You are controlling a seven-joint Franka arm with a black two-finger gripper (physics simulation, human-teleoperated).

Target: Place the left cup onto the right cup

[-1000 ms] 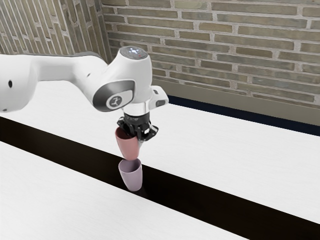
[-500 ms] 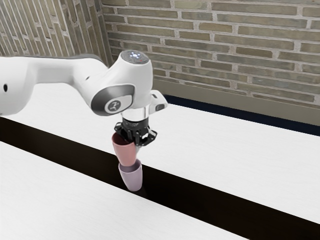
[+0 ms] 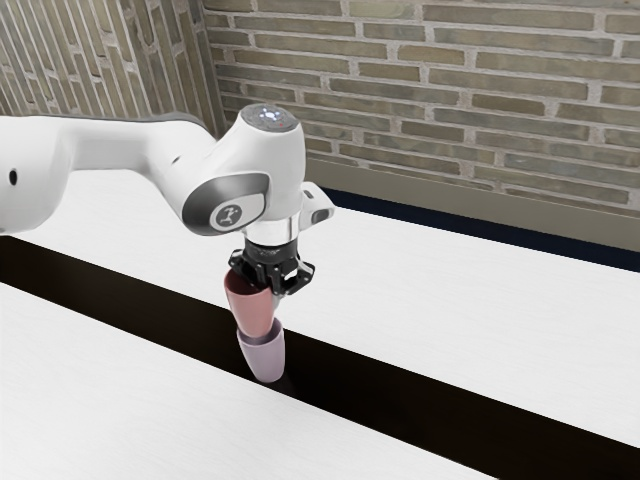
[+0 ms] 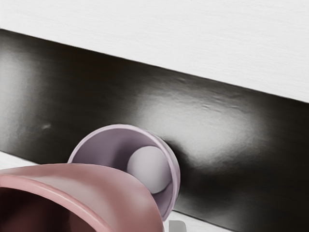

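Pinching the pink cup (image 3: 253,308) by its rim, the end effector (image 3: 270,286) likely needed a straight, centred descent into the lilac cup (image 3: 263,358).

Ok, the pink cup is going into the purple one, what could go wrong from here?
The pink cup hangs tilted from the gripper, gripped at one side of its rim, so its base may catch the wall of the lavender cup instead of seating. The lavender cup stands free on the dark strip; a sideways push could tip or slide it. Released while tilted, the pink cup might lean or topple out.
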